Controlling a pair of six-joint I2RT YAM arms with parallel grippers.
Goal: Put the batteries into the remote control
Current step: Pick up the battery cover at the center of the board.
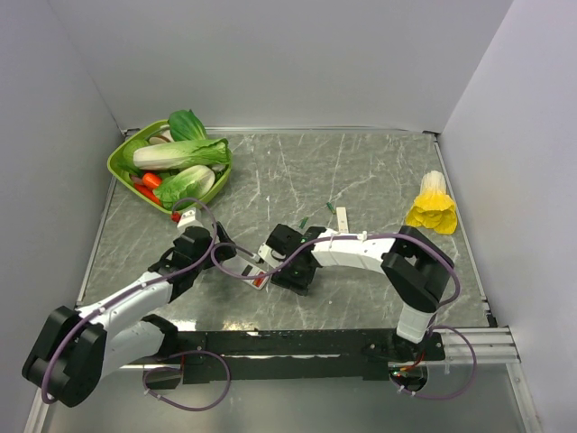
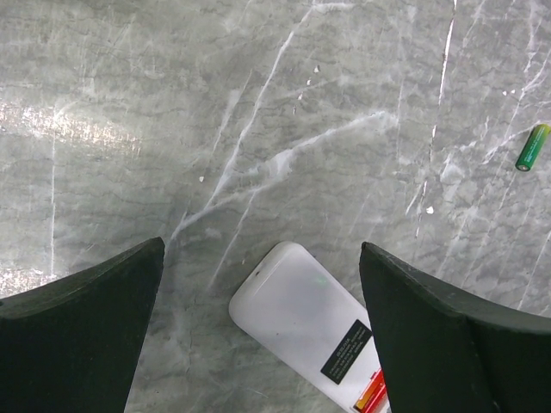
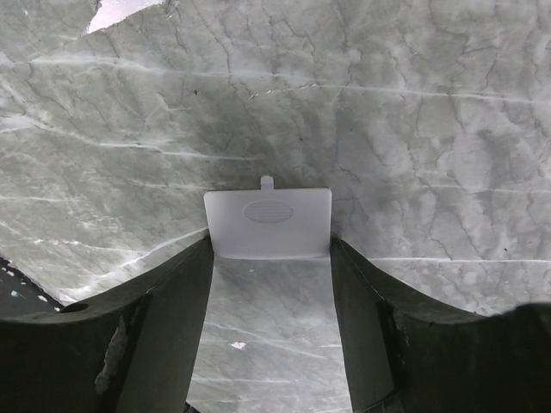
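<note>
The remote control (image 2: 297,314) lies white back up on the marble table, dark label showing. Orange-red batteries (image 2: 370,394) show in its open end, partly hidden by my left finger. My left gripper (image 2: 263,258) is open and straddles the remote without closing on it. In the top view the remote (image 1: 258,274) lies between my left gripper (image 1: 230,262) and my right gripper (image 1: 273,260). My right gripper (image 3: 269,245) is closing on a small white battery cover (image 3: 268,222), its edges between the fingertips just above the table.
A green basket (image 1: 122,155) of toy vegetables stands at the back left. A yellow toy (image 1: 433,206) lies at the right. Tiny green pieces (image 1: 306,219) and a narrow white bar (image 1: 343,218) lie mid-table. One green cylinder (image 2: 532,146) shows in the left wrist view.
</note>
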